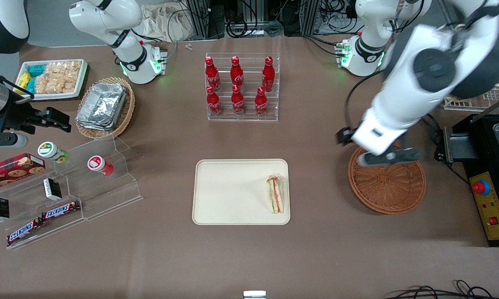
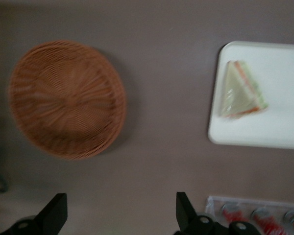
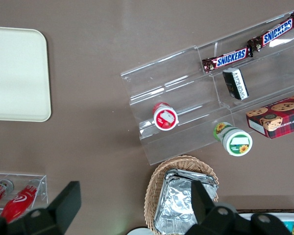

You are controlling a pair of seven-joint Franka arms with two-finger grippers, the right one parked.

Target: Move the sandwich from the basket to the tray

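Observation:
The sandwich (image 1: 275, 194), a clear-wrapped wedge with green, orange and red layers, lies on the cream tray (image 1: 228, 191), at the tray's edge nearest the basket. It also shows in the left wrist view (image 2: 242, 90) on the tray (image 2: 279, 127). The reddish-brown wicker basket (image 1: 388, 187) stands empty beside the tray, toward the working arm's end of the table; it shows in the left wrist view too (image 2: 66, 100). My left gripper (image 1: 388, 157) hangs above the basket's rim farthest from the front camera. It is open and empty (image 2: 118, 215), its fingers (image 2: 56, 213) wide apart.
A clear rack of red cola bottles (image 1: 242, 88) stands farther from the front camera than the tray. A black machine (image 1: 492, 174) sits beside the basket at the table's end. A paler basket with foil containers (image 1: 104, 107) and acrylic snack shelves (image 1: 67, 195) lie toward the parked arm's end.

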